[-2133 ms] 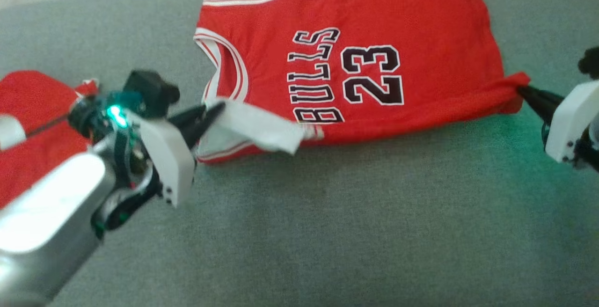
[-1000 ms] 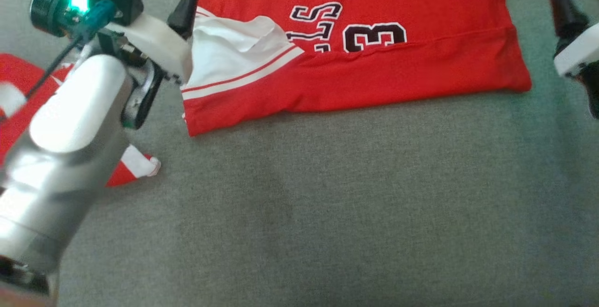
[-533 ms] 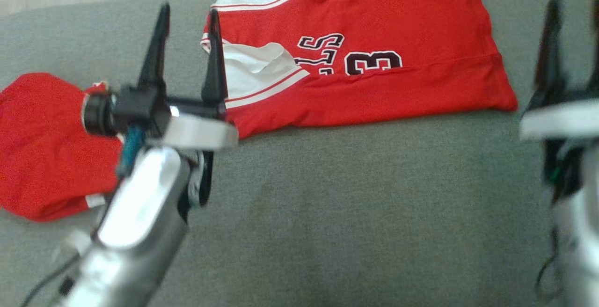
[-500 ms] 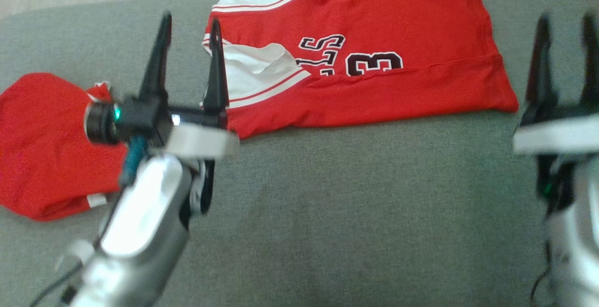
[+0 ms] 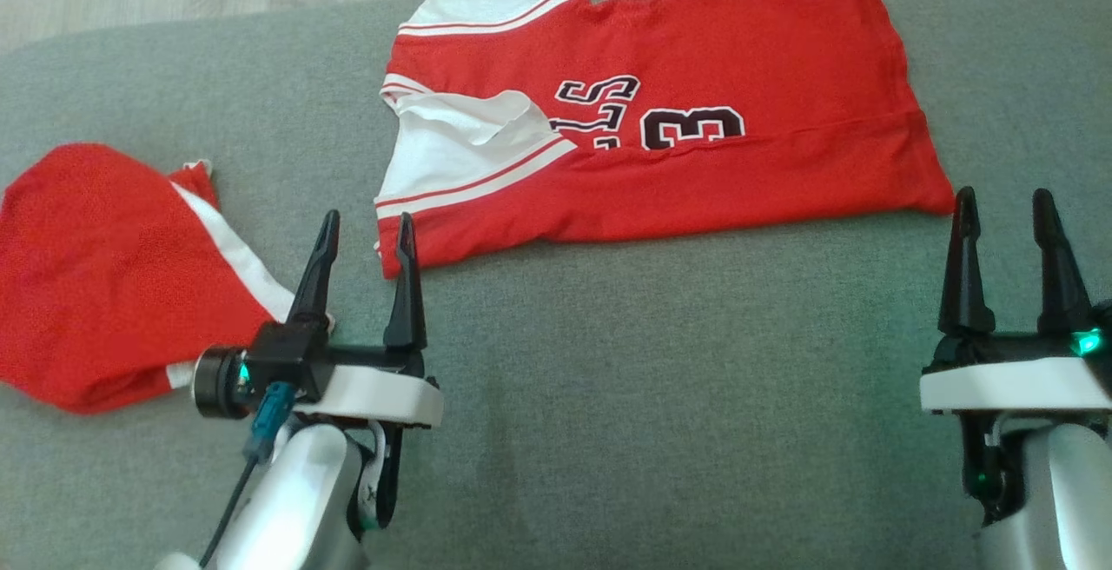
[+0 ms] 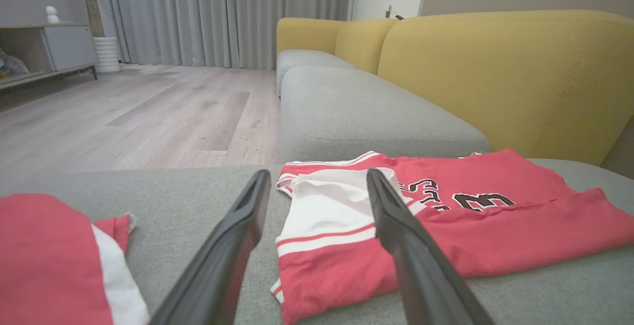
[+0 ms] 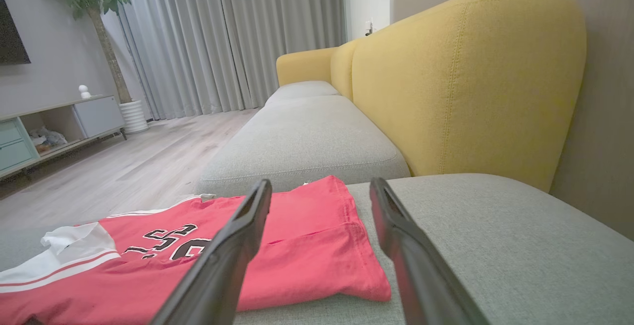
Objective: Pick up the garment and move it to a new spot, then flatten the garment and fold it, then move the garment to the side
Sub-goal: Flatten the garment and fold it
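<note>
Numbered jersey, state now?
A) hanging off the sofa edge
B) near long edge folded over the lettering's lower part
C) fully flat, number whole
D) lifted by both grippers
B: the jersey has its near edge doubled over, cutting off the lower lettering; the left gripper and right gripper stand open and empty.

The jersey [image 5: 660, 118] is thin red cloth, matt and lightly creased, with white cloth panels and black lettering edged in white. It lies on a sofa seat [image 5: 651, 396] of grey woven cloth, coarse and matt. Another garment [image 5: 95, 283] is the same red cloth with a white stripe. The left gripper [image 5: 367, 215] and right gripper [image 5: 1002, 193] look like dark, smooth plastic on white matt mounts. The forearm [image 5: 295, 500] is glossy silver. The sofa back [image 6: 495, 77] is yellow textured cloth; the floor [image 6: 124, 117] is pale wood with a soft sheen.
</note>
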Controlling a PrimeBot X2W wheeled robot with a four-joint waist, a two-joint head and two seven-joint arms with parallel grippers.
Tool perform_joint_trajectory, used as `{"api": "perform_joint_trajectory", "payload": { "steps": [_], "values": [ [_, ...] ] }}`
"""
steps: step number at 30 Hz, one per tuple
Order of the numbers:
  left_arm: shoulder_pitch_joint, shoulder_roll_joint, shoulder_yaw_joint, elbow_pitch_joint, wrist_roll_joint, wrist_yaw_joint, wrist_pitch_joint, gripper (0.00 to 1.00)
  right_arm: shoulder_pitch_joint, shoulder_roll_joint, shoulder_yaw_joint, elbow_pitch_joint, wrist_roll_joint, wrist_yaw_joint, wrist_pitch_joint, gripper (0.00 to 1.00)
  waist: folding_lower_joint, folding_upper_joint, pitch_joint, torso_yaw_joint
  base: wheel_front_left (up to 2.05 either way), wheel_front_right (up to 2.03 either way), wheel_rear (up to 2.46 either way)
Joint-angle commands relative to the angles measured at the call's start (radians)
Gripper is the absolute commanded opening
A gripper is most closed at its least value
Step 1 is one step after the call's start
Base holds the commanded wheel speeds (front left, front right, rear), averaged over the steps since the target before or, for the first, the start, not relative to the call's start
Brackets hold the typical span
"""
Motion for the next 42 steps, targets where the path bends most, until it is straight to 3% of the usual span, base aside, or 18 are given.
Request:
{"api": "perform_joint_trajectory", "payload": {
  "steps": [1, 5, 15, 19, 20, 21, 22, 30, 42],
  "values": [
    [-0.033, 0.000, 0.043, -0.019, 0.011, -0.006, -0.005, 1.00, -0.026, 0.002, 0.025, -0.036, -0.010, -0.001, -0.005, 1.00, 0.0001, -0.0001, 0.004, -0.004, 0.00, 0.00, 0.00],
    [-0.063, -0.013, 0.043, 0.084, 0.028, -0.030, -0.004, 1.00, -0.047, 0.007, 0.035, -0.040, -0.012, -0.001, -0.005, 1.00, 0.0001, -0.0001, 0.023, -0.015, 0.00, 0.00, 0.00],
    [-0.216, -0.026, 0.044, 0.388, 0.015, -0.015, 0.099, 1.00, -0.073, 0.011, 0.052, -0.046, -0.011, -0.001, -0.005, 1.00, 0.0001, -0.0001, 0.085, -0.052, 0.00, 0.00, 0.00],
    [-0.238, -0.034, 0.033, 0.460, 0.001, -0.039, 0.133, 1.00, -0.078, 0.013, 0.047, -0.046, -0.008, -0.001, -0.005, 1.00, 0.0001, -0.0001, 0.097, -0.062, 0.00, 0.00, 0.00],
    [-0.242, -0.037, 0.029, 0.471, -0.003, -0.046, 0.140, 0.69, -0.080, 0.013, 0.043, -0.046, -0.007, -0.001, -0.005, 1.00, 0.0001, -0.0001, 0.098, -0.063, 0.00, 0.00, 0.00],
    [-0.245, -0.039, 0.028, 0.479, -0.006, -0.050, 0.141, 0.18, -0.081, 0.013, 0.039, -0.046, -0.007, -0.001, -0.005, 1.00, 0.0001, -0.0001, 0.099, -0.064, 0.00, 0.00, 0.00],
    [-0.249, -0.041, 0.027, 0.484, -0.009, -0.052, 0.138, 0.00, -0.083, 0.013, 0.035, -0.045, -0.007, -0.001, -0.005, 1.00, 0.0001, -0.0001, 0.099, -0.065, 0.00, 0.00, 0.00],
    [-0.288, -0.050, 0.033, 0.445, -0.017, -0.070, 0.024, 0.00, -0.130, -0.002, -0.061, 0.040, -0.056, -0.001, 0.003, 1.00, 0.0001, -0.0001, 0.073, -0.052, 0.00, 0.00, 0.00],
    [-0.283, -0.060, 0.009, 0.247, 0.023, -0.084, -0.004, 0.00, -0.336, -0.061, -0.185, 0.330, -0.158, -0.001, 0.285, 1.00, 0.0001, -0.0001, 0.098, -0.013, 0.00, 0.00, 0.00]
  ]
}}
